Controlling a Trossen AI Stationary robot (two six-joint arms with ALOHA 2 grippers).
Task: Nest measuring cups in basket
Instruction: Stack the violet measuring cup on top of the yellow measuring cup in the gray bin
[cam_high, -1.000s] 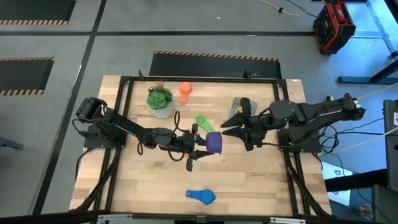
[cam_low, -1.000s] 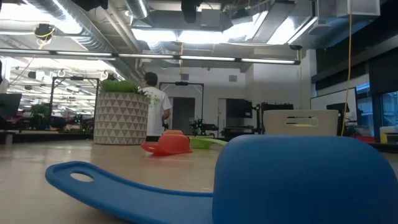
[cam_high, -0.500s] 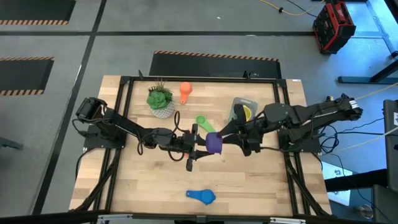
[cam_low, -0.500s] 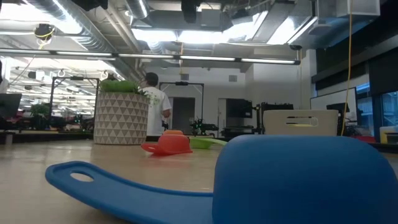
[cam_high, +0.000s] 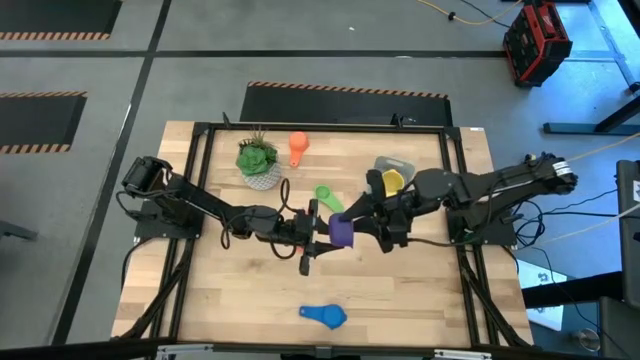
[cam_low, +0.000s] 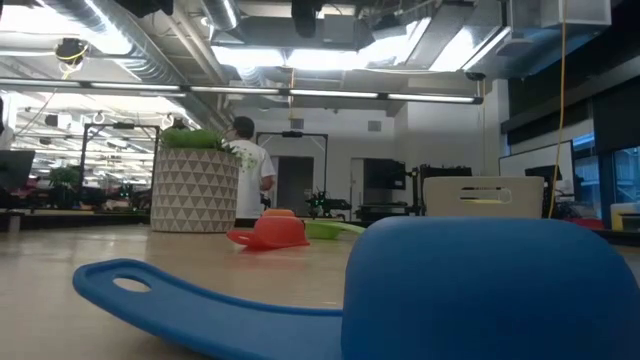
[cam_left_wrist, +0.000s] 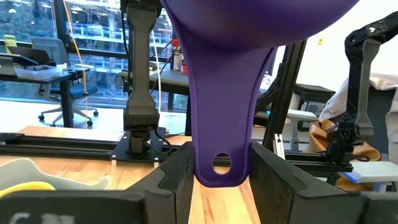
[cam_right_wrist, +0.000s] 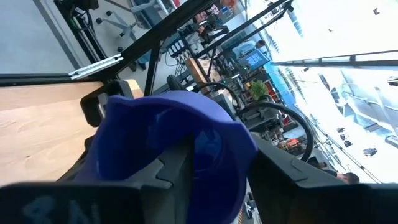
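My left gripper (cam_high: 322, 233) is at mid-table, shut on the purple cup (cam_high: 343, 230). My right gripper (cam_high: 360, 217) is open and has its fingers on either side of the wall of that cup's bowl (cam_right_wrist: 180, 124). The pale basket (cam_high: 397, 166) lies beyond it toward the far right and holds a yellow cup (cam_high: 393, 182). The green cup (cam_high: 328, 196), the orange cup (cam_high: 298, 147) and the blue cup (cam_high: 323, 315) lie on the table. In the low view the blue cup (cam_low: 450, 290) fills the foreground. The purple and yellow cups are out of sight. My left gripper pinches the purple cup's handle (cam_left_wrist: 219, 146) between its two fingers (cam_left_wrist: 177, 180), near the free end with the hole. The fingers come level from the table's left and lie along the handle. The bowl points away toward the right arm, clear of the table. My right gripper has the bowl's rim between its open fingers (cam_right_wrist: 171, 168); whether they touch it I cannot tell.
A white pot with a green plant (cam_high: 259, 160) stands at the far left, next to the orange cup. A black frame runs round the wooden table (cam_high: 230, 300). Bare wood lies along the near side on both sides of the blue cup. A person (cam_low: 250, 165) stands in the room behind.
My right gripper has moved toward the table's left, from beside the basket up to the purple cup, and now has the bowl's rim between its fingers. The basket and its yellow cup have come into view behind it. My left gripper and the cup have kept still.
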